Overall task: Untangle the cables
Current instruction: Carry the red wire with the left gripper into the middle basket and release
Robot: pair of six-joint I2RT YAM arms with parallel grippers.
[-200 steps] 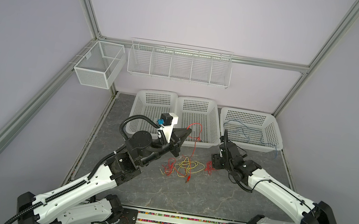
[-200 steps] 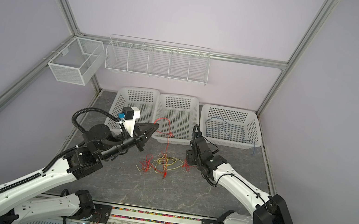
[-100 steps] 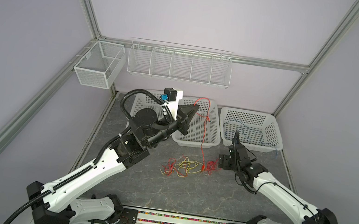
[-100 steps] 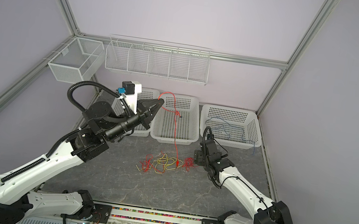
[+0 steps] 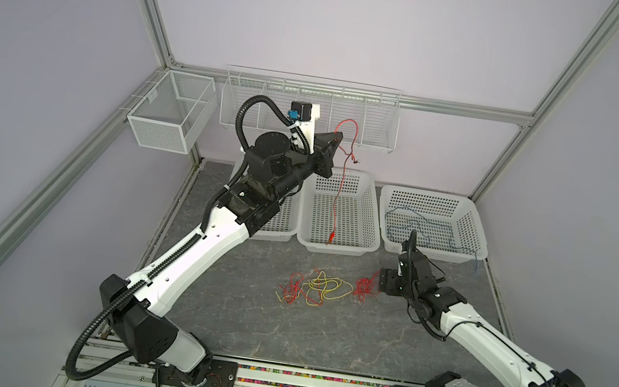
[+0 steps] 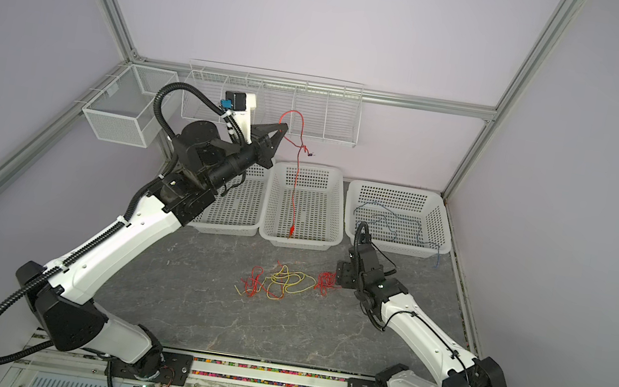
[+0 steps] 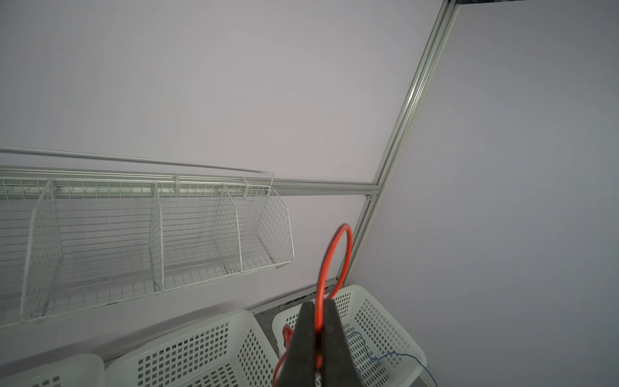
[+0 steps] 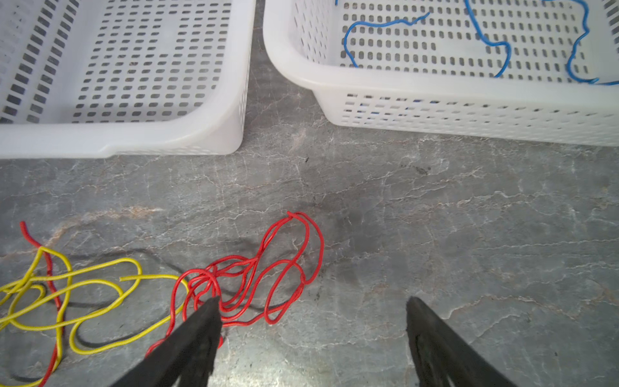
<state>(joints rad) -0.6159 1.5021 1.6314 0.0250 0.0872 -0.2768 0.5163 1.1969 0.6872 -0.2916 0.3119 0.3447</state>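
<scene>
Evenly, softly lit from above, with faint shadows beneath the cables (image 8: 207,276) and mild bowing toward frame edges.

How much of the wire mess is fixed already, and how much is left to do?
Done: a blue cable lies in the right basket. In hand: the left pincer is shut on one red cable, dangling over the middle basket. Left: red and yellow cables lie knotted on the table, with the open right pincer at the red clump.

Jaws gape wide, one tip over red cables (image 8: 208,278) beside yellow cables (image 8: 97,266).
</scene>
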